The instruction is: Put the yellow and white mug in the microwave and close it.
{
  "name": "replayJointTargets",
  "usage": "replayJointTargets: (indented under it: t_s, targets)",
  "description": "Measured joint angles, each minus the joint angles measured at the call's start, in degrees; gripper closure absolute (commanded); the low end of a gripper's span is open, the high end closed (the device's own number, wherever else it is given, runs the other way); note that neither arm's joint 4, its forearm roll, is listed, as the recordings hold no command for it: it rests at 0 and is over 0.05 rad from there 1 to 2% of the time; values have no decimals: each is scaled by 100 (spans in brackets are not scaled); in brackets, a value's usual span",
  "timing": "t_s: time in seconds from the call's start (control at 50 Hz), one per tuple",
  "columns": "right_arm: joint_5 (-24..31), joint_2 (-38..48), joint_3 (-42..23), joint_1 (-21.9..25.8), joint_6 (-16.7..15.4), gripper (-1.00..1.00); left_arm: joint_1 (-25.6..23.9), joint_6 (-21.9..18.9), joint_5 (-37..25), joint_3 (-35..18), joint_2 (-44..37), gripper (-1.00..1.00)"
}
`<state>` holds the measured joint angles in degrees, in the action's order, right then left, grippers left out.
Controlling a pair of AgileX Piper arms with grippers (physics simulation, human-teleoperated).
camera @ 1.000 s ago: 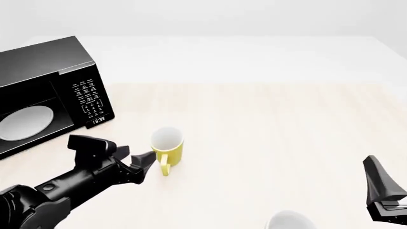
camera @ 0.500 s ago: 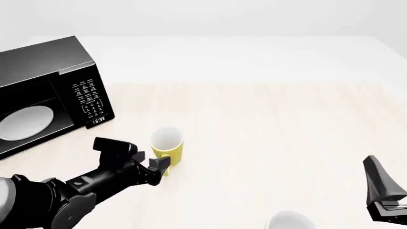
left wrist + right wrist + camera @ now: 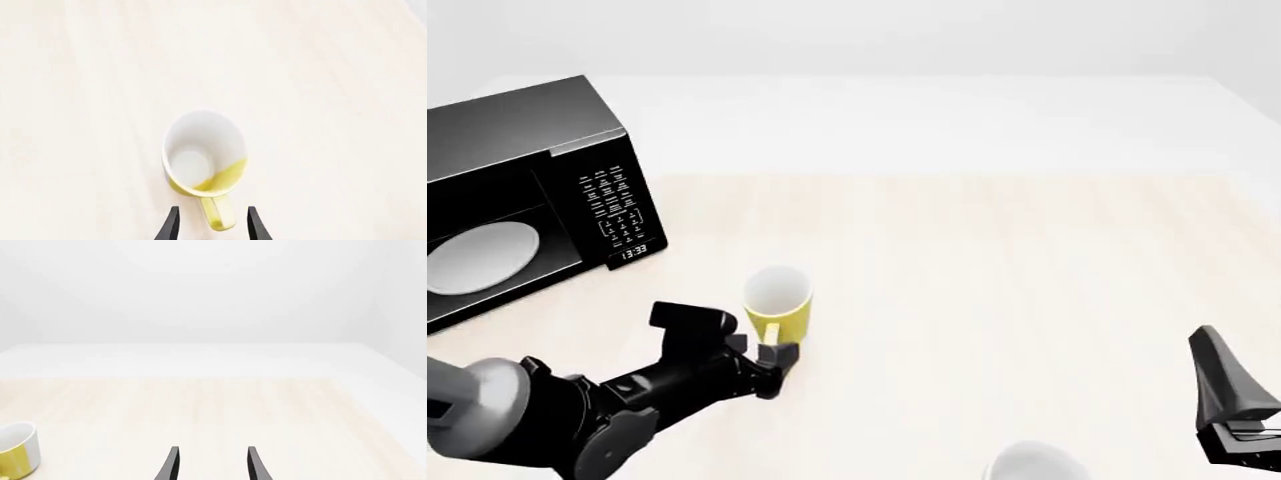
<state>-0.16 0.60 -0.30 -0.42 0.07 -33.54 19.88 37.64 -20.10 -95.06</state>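
Observation:
The yellow and white mug (image 3: 777,303) stands upright on the pale wooden table, right of the microwave (image 3: 527,190), with its handle toward the arms. In the left wrist view the mug (image 3: 203,155) shows its white inside. Its yellow handle (image 3: 219,216) lies between the two fingertips of my left gripper (image 3: 211,220), which is open and not closed on it. In the front view my left gripper (image 3: 777,358) is just in front of the mug. My right gripper (image 3: 1217,375) is open and empty at the near right, and it also shows in the right wrist view (image 3: 211,462).
The microwave's white turntable plate (image 3: 481,256) shows in its front, and the keypad panel (image 3: 614,208) is on its right side. An all-white cup (image 3: 1034,466) stands at the near edge, left of my right gripper. The mug also shows in the right wrist view (image 3: 15,450).
My left gripper has moved right and in toward the mug, from left of the handle to astride it. The mug and the right arm have not moved.

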Motion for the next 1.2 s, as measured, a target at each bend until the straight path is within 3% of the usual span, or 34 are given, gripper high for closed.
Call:
replayJointTargets:
  t_s: [0.24,0.26,0.7,1.2]
  targets:
    - [0,0,0,-1,-1,-100,-57,138,142,-15,-313,-100]
    - [0,0,0,-1,-1,-100,-64,149,152,-16,-334,100]
    - [0,1,0,-4,-2,-100,-33,148,165,185,46,100]
    - [-1,2,0,-7,-2,-100,549,-416,-331,639,1370,100]
